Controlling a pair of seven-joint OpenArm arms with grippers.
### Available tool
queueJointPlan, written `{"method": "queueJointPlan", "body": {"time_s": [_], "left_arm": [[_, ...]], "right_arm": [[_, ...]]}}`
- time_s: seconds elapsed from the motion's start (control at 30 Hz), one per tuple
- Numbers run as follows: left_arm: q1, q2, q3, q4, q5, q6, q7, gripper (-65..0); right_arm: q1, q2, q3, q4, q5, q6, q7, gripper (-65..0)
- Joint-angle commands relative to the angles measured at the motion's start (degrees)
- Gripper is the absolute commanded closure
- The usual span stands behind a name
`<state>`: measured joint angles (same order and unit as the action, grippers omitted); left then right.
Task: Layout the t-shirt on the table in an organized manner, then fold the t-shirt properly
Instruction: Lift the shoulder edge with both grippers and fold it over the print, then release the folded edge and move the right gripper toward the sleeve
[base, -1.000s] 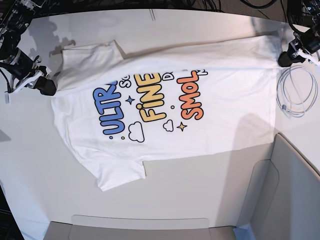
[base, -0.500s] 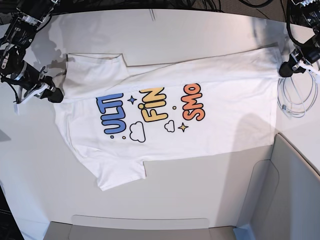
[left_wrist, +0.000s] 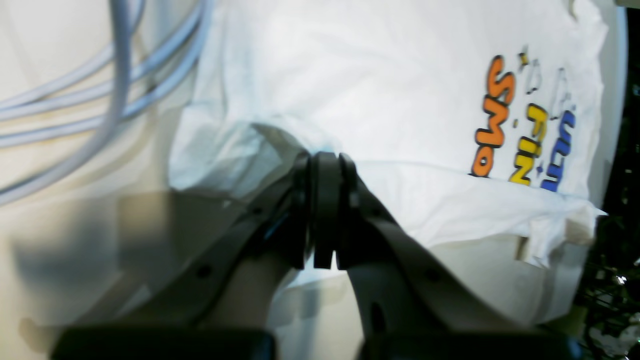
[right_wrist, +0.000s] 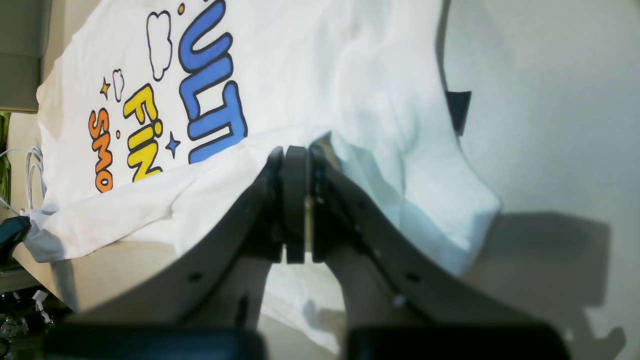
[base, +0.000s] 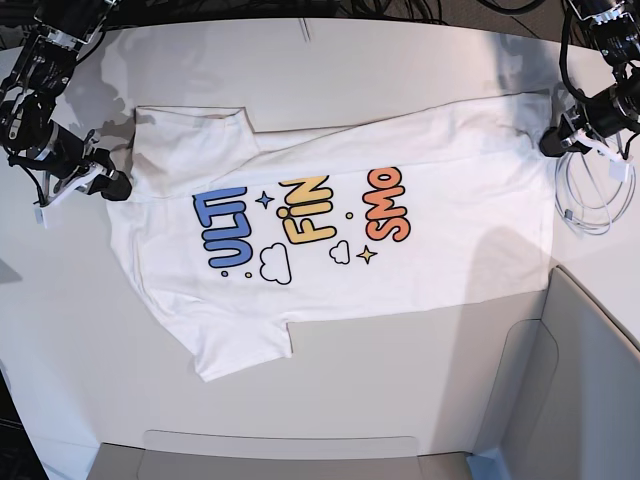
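The white t-shirt (base: 440, 220) lies spread across the table (base: 400, 60), print up. Its far long edge is folded toward the front, hiding the tops of the blue, yellow and orange words. My left gripper (base: 550, 141) at the shirt's right end is shut on the folded fabric, seen pinched between the fingers in the left wrist view (left_wrist: 325, 162). My right gripper (base: 117, 187) at the shirt's left end is likewise shut on the cloth edge (right_wrist: 295, 152) beside the blue letters (right_wrist: 212, 85).
A coiled white cable (base: 592, 190) lies on the table just right of the shirt, beside my left gripper, and shows as loops (left_wrist: 100, 100) in the left wrist view. A grey angular bin (base: 590, 380) stands at the front right. Another grey panel (base: 280, 455) runs along the front edge.
Both grippers carried the shirt's far edge toward the front, covering the last letters of each word. The upper-left sleeve flattened out. The left gripper has shifted slightly inward.
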<state>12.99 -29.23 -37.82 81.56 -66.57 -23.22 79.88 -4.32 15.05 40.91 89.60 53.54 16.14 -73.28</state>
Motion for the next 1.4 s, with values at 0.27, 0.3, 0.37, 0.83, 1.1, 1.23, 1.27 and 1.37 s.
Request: {"method": "queueJointPlan", "body": {"time_s": [0.27,0.3,0.37,0.83,1.1,1.23,1.27,1.37], "left_arm": [[-1.4,-1.3,-0.6,0.9,4.5,0.0,0.1,0.0],[-2.0,-1.3,-0.6,0.9,4.7,0.0,0.1,0.0],[-2.2,-1.3,-0.6,0.9,4.7,0.0,0.1,0.0],[-6.4,-1.5,-4.3,0.9,4.5,0.0,0.1,0.0],[-8.1,-1.1,-3.7,0.8,4.7,0.0,0.1,0.0],[-8.3,-1.2,-3.7,-0.9,4.7,0.1,0.1,0.0],[-8.5,-1.4,-3.7,-2.6,4.7,0.1,0.1,0.0],[-8.7,-1.4,-4.2,-7.1,4.7,0.1,0.1,0.0]], "right_arm": [[0.6,1.1,0.1,0.9,-5.1,0.2,0.8,0.0],[0.6,1.1,0.2,0.9,-5.1,0.2,0.8,0.0],[0.6,1.1,0.2,0.9,-5.1,0.2,0.8,0.0],[0.6,1.5,0.4,0.8,-5.3,0.2,0.8,0.0],[0.0,1.3,0.4,0.8,-7.1,0.2,0.8,0.0],[-0.1,1.2,0.4,0.9,-8.7,0.2,0.8,0.0],[-0.2,1.2,0.4,0.9,-8.7,0.2,0.8,0.0],[-0.2,1.2,0.4,0.9,-8.8,0.2,0.4,0.0]]}}
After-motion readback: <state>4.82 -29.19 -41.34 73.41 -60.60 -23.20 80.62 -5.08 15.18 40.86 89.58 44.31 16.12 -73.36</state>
